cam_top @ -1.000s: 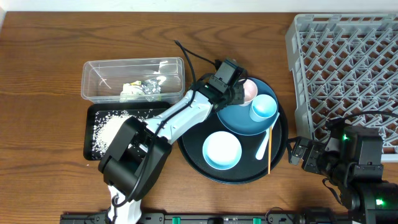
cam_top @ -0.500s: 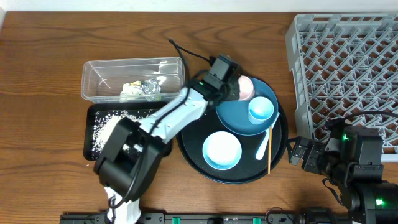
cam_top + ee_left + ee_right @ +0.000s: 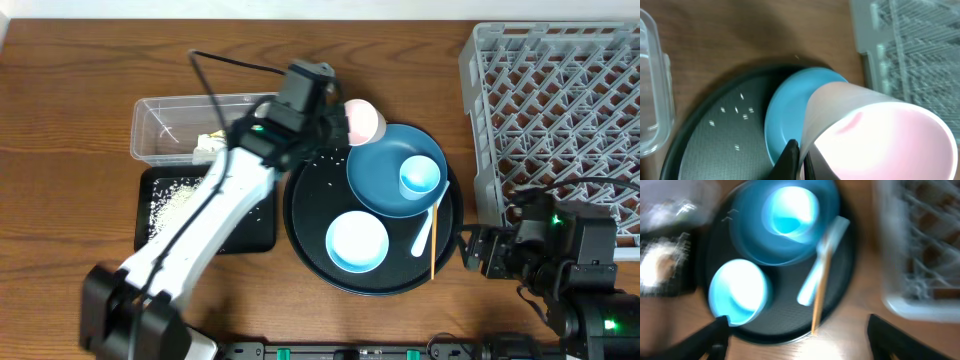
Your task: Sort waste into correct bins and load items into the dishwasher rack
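My left gripper (image 3: 335, 118) is shut on the rim of the pinkish-white cup (image 3: 364, 121), held tilted above the round tray's far-left edge; in the left wrist view a finger (image 3: 790, 159) pinches the cup wall (image 3: 880, 135). The dark blue plate (image 3: 385, 185) carries the light blue cup (image 3: 421, 177). The light blue bowl (image 3: 357, 241), pale blue spoon (image 3: 427, 232) and chopstick (image 3: 434, 245) lie on the round tray. My right gripper (image 3: 478, 250) is open and empty beside the tray's right edge, in front of the rack (image 3: 560, 100). The right wrist view is blurred; the gripper (image 3: 800, 340) faces the chopstick (image 3: 821, 292).
The clear tub (image 3: 160, 110) holds crumpled wrappers (image 3: 235, 142). The shallow black tray (image 3: 250, 225) holds white rice (image 3: 175, 205). Loose rice grains (image 3: 325, 160) lie on the round black tray (image 3: 310, 220). A black cable (image 3: 235, 62) loops above the tub.
My left gripper has lifted the pinkish-white cup off the dark blue plate and carried it left and away, toward the clear tub. The right arm has barely shifted.
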`<state>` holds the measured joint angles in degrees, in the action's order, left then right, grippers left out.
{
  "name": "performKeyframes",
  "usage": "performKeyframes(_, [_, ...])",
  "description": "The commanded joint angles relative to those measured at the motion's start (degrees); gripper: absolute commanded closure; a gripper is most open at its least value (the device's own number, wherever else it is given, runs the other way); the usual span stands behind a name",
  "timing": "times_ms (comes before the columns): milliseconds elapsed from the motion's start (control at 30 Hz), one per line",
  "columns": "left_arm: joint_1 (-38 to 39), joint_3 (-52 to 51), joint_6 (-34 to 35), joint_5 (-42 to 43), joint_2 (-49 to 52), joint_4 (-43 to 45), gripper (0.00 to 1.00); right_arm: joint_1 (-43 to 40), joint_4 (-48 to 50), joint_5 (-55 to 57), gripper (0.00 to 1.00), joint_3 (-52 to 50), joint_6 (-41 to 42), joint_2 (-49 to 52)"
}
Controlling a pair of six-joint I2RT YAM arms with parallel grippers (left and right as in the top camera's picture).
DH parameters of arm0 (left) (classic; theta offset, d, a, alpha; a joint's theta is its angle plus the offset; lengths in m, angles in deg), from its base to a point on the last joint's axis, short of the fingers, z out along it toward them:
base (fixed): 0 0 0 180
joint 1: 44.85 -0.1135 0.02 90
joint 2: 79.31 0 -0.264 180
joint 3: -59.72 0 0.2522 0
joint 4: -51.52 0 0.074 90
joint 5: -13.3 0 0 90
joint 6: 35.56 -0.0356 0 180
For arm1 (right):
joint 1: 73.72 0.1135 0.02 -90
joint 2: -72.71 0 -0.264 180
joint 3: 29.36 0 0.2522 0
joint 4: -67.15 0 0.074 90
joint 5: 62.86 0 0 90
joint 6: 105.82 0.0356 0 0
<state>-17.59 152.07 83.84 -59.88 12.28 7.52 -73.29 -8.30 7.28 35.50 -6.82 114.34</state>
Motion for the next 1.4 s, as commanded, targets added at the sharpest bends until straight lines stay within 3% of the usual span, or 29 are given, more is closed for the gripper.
performKeyframes(0, [-3.3, 1.1, -6.4, 17.4, -3.8, -2.4, 0.94, -0.4, 2.8, -17.6, 0.28, -0.2, -10.3, 0.0])
performKeyframes(267, [-12.2, 1.0, -15.3, 56.0, -5.0, -5.7, 0.93, -0.4, 9.6, -36.1, 0.35, -0.2, -18.6, 0.2])
performKeyframes(433, [-17.0, 1.0, -18.3, 68.1, -5.0, -5.7, 0.94, -0.4, 10.9, -48.7, 0.35, -0.2, -30.0, 2.0])
performKeyframes(500, [-18.4, 1.0, -18.7, 71.8, -5.0, -5.7, 0.94, -0.4, 11.7, -52.9, 0.27, -0.2, -34.0, 3.4])
performKeyframes(667, [-19.1, 1.0, -18.9, 72.7, -5.0, -5.7, 0.94, -0.4, 18.7, -57.2, 0.11, -0.2, -34.6, 8.9])
performKeyframes(833, [-19.1, 0.9, -19.7, 72.4, -5.0, -5.5, 0.94, -0.8, 29.7, -64.9, 0.09, -0.2, -31.5, 16.7])
performKeyframes(1067, [-17.2, 0.0, -19.8, 66.3, -5.0, -5.5, 0.94, -1.2, 47.1, -66.1, 0.14, -0.2, -15.4, 24.3])
performKeyframes(1367, [-15.6, 0.0, -18.4, 61.9, -5.0, -3.8, 0.94, -1.2, 61.4, -56.3, 0.16, -0.2, 12.4, 20.7])
